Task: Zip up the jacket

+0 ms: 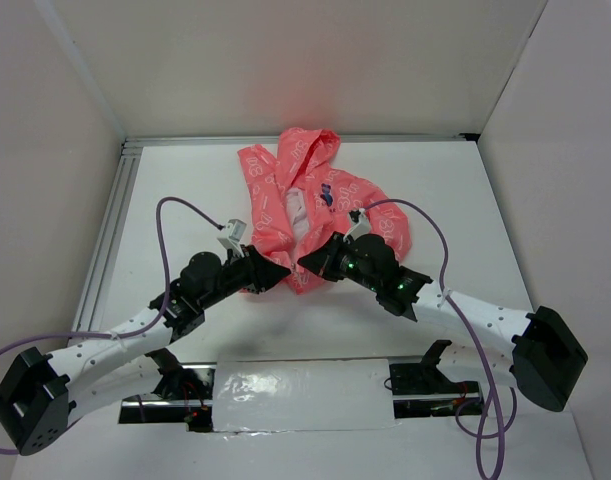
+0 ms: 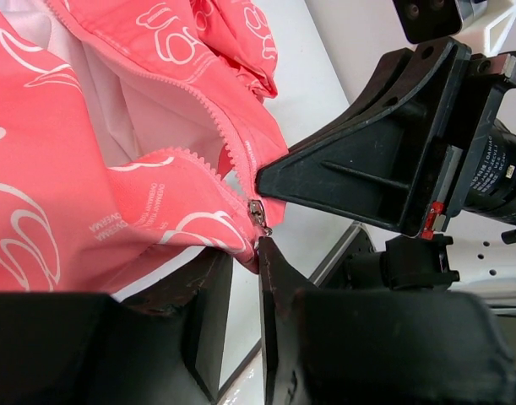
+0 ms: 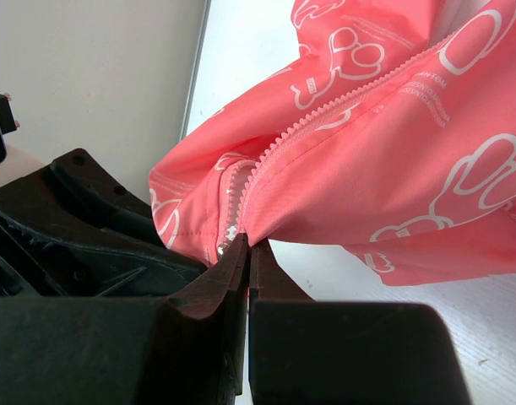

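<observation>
There is one jacket (image 1: 285, 215), bearing one hood (image 1: 310, 150), one dark blue emblem (image 1: 327, 193) and one zipper slider (image 2: 257, 215), and there is one table (image 1: 455, 200). Two arms are counted, the left arm (image 1: 125, 335) and the right arm (image 1: 475, 315), each ending in one pincer, so two in all: the left pincer (image 1: 277, 274) and the right pincer (image 1: 310, 262). Two purple cables show, one left cable (image 1: 165, 215) and one right cable (image 1: 440, 235), plus one glossy white strip (image 1: 305, 395) at the table's near edge.

The arms (image 1: 115, 345) are white with black joints, black wedge fingers (image 3: 215, 283), purple cables (image 1: 160, 260).
</observation>
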### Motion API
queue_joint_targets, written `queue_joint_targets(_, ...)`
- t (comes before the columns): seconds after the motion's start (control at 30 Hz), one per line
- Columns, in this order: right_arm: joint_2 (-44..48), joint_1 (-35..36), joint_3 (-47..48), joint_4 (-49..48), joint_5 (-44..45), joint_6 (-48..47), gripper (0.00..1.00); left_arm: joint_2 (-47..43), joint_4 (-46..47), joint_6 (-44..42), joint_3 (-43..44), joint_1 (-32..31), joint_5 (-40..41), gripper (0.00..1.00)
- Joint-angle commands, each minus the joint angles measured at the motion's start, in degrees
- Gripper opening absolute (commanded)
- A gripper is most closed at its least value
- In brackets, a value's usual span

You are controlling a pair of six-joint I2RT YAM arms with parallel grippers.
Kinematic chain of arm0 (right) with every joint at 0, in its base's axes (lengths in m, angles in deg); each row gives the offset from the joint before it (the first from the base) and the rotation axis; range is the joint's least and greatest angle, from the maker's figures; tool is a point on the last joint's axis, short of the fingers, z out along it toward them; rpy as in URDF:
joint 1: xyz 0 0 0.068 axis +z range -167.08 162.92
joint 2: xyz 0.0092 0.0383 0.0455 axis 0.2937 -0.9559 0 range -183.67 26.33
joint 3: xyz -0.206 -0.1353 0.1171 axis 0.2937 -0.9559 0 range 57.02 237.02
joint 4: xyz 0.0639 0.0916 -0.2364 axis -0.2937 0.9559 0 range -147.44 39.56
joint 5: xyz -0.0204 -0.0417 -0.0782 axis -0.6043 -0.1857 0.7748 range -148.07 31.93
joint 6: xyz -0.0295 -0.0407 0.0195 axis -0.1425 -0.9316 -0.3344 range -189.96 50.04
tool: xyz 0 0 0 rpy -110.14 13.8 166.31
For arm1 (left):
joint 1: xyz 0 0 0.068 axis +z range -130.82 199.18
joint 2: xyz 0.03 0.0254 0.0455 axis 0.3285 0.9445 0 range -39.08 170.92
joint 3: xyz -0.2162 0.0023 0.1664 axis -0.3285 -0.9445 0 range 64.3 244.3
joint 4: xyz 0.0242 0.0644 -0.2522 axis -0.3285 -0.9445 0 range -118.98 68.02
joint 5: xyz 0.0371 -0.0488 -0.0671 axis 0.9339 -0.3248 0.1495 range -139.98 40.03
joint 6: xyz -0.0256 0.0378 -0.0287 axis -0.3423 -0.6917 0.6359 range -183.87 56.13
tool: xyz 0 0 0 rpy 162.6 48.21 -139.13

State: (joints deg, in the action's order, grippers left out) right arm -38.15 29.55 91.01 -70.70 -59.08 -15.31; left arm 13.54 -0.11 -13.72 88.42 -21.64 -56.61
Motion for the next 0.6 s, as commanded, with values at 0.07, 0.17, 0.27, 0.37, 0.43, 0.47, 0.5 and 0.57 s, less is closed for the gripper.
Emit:
queue_joint_targets(0.07, 1.0, 0.1, 0.5, -3.2, 0.1, 0.1, 0.0, 0.0, 2.2, 1.4, 0.8, -0.3, 1.7, 0.32)
queue_joint_targets(0.17, 1.0, 0.1, 0.5, -3.2, 0.1, 0.1, 0.0, 0.0, 1.7, 1.4, 1.4, -0.3, 1.7, 0.32)
queue_joint_targets(0.27, 1.0, 0.1, 0.5, -3.2, 0.1, 0.1, 0.0, 0.0, 1.7, 1.4, 1.9, -0.3, 2.2, 0.39)
queue_joint_targets(0.37, 1.0, 0.1, -0.1, -3.2, 0.1, 0.1, 0.0, 0.6, 1.7, 1.4, 1.9, -0.3, 2.2, 0.56)
queue_joint_targets(0.43, 1.0, 0.1, -0.1, -3.2, 0.1, 0.1, 0.0, 0.6, 1.1, 1.4, 1.9, -0.3, 2.2, 0.58)
queue_joint_targets(0.47, 1.0, 0.1, -0.1, -3.2, 0.1, 0.1, 0.0, 0.6, 1.1, 1.4, 1.9, -0.3, 2.2, 0.57)
queue_joint_targets(0.5, 1.0, 0.1, -0.1, -3.2, 0.1, 0.1, 0.0, 0.6, 1.1, 1.4, 1.9, -0.3, 2.8, 0.52)
queue_joint_targets(0.57, 1.0, 0.1, -0.1, -3.2, 0.1, 0.1, 0.0, 0.6, 1.1, 1.9, 1.9, -0.3, 2.9, 0.39)
